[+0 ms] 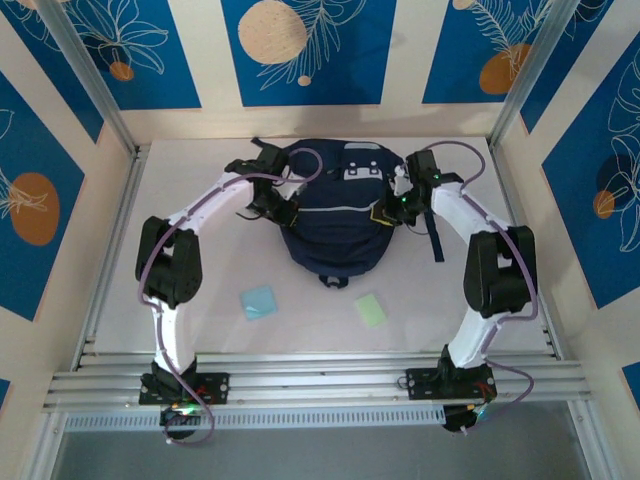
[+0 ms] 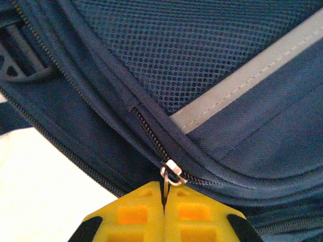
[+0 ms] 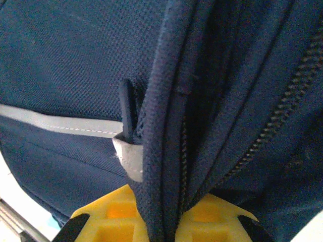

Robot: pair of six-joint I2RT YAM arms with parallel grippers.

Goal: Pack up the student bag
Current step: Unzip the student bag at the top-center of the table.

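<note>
Nearest, along the ribbed metal rail [image 1: 320,378]: both arm bases, bolted down. Beyond, flat on the pale matte table [image 1: 230,330]: a thin light-blue square [image 1: 259,301] and a light-green square [image 1: 370,309], well apart. Farther back, mid-table: the student bag [image 1: 335,225], rounded, dark navy woven fabric with a honeycomb mesh panel [image 2: 192,55] and a stitched grey stripe [image 2: 242,85]. At its left flank, the left gripper [image 2: 164,196], blocky yellow plastic fingers [image 2: 132,214] pressed together on the small metal zip pull [image 2: 171,174]. At its right flank, the right gripper [image 3: 161,212], pinched closed on a folded seam of the bag, just beside a grey ribbon tab [image 3: 128,159] and a dark cord loop [image 3: 127,108].
</note>
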